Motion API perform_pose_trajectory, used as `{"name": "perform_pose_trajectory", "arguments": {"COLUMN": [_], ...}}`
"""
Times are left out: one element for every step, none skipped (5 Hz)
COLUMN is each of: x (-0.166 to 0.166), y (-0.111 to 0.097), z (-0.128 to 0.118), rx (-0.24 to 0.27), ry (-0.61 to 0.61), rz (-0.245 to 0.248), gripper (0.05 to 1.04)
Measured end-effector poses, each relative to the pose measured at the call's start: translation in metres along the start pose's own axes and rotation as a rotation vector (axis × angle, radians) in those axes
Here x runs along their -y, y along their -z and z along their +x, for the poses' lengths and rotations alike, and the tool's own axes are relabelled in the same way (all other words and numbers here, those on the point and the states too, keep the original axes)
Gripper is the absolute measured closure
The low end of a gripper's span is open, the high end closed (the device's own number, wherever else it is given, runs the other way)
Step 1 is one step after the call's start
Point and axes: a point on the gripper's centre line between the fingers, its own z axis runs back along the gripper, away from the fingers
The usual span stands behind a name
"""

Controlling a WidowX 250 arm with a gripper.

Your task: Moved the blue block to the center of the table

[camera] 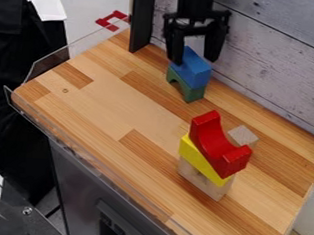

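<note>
Blue block (pixel 195 70), green arch (pixel 194 93) beneath, red arch (pixel 216 145) (apart)

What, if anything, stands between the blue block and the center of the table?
Nothing visible stands between them. The blue block rests on the green arch block, and the red curved block, atop a yellow block and a natural wood one, stands near the center, beside that route.

Toward the top of the frame, right of centre, you have the block (pixel 195 70) on the arch (pixel 194 93), near the back edge of the table (pixel 94 95). Lower and further right, you'll find the trough (pixel 215 145) on the wedge (pixel 196 158), itself on the base (pixel 202 183), with the cube (pixel 243 135) just behind that stack to the right.
</note>
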Motion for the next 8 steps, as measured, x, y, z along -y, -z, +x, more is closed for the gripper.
{"name": "perform_pose_trajectory", "arguments": {"x": [0.0, 0.003, -0.001, -0.006, -0.007, -0.02, -0.053, -0.09], "y": [0.009, 0.022, 0.025, 0.021, 0.002, -0.019, -0.034, -0.012], "z": [0.002, 0.002, 0.001, 0.001, -0.002, -0.01, -0.015, -0.013], "rx": [-0.02, -0.036, -0.039, -0.022, 0.018, 0.057, 0.092, 0.058], "ry": [0.002, 0.011, 0.0, -0.013, -0.024, -0.067, -0.166, -0.297], "rz": [-0.006, -0.021, -0.027, -0.022, -0.055, -0.083, -0.102, -0.112], "gripper": [0.129, 0.411, 0.493, 0.493, 0.493, 0.493, 0.493, 0.493]}}
